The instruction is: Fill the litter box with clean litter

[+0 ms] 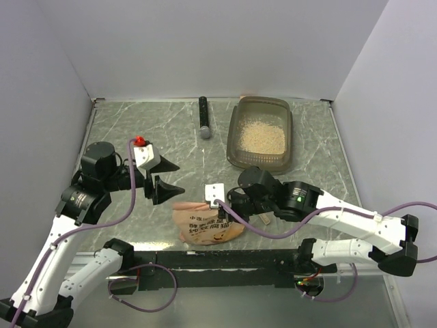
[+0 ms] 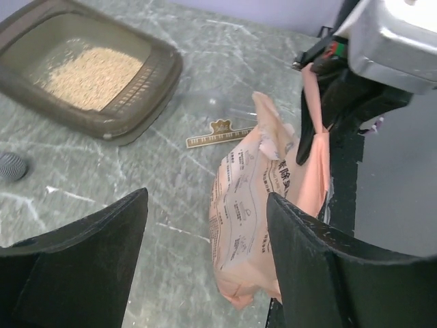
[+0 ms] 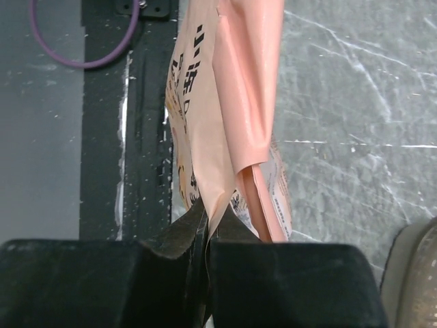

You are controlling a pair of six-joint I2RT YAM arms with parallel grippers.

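Note:
The litter box [image 1: 235, 140], a smoky grey-brown tray, stands at the back right with a heap of clean litter [image 1: 263, 137] inside it. In the left wrist view the litter box [image 2: 158, 74] and its clean litter [image 2: 92, 76] show at upper left. An orange-pink pouch [image 1: 205, 224] lies near the front edge, its top lifted. My right gripper [image 1: 222, 207] is shut on the pouch's upper edge [image 3: 225, 102], pinched between the fingertips [image 3: 235, 225]. My left gripper [image 1: 179, 178] hangs open just left of the pouch [image 2: 252, 205], fingers [image 2: 102, 260] wide apart and touching nothing.
A dark cylinder with a grey tip [image 1: 203, 117] lies at the back centre. A flat tan piece rests on the marbled tabletop between pouch and tray. A black rail [image 1: 225, 260] runs along the near table edge. Grey walls close three sides.

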